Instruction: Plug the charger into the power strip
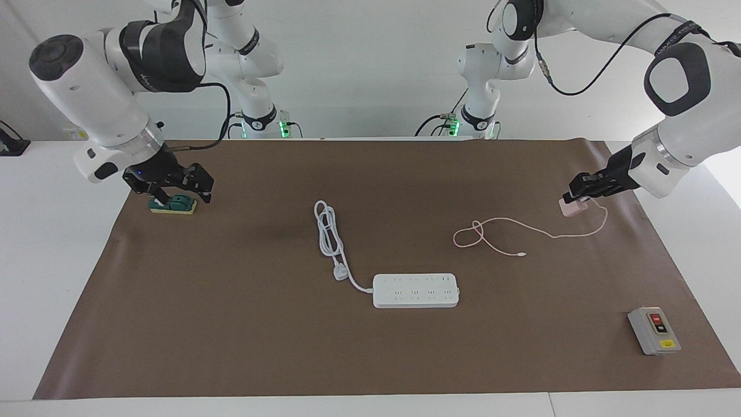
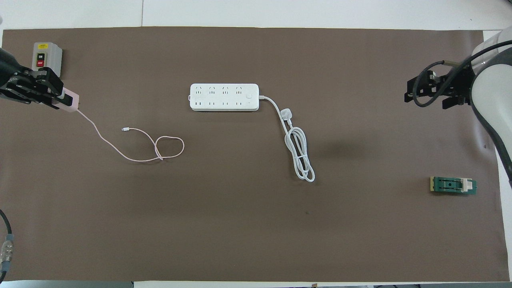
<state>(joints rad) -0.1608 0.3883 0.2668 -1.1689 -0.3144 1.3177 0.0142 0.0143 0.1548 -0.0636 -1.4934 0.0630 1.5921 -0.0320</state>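
One charger (image 1: 570, 208) in the left pincer (image 1: 580, 194), one power strip (image 1: 415, 290).

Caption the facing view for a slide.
Left claw grips the charger above the mat; the power strip waits unplugged; right claw hangs open.

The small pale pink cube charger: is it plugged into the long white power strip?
No, the charger is in the left gripper, apart from the strip.
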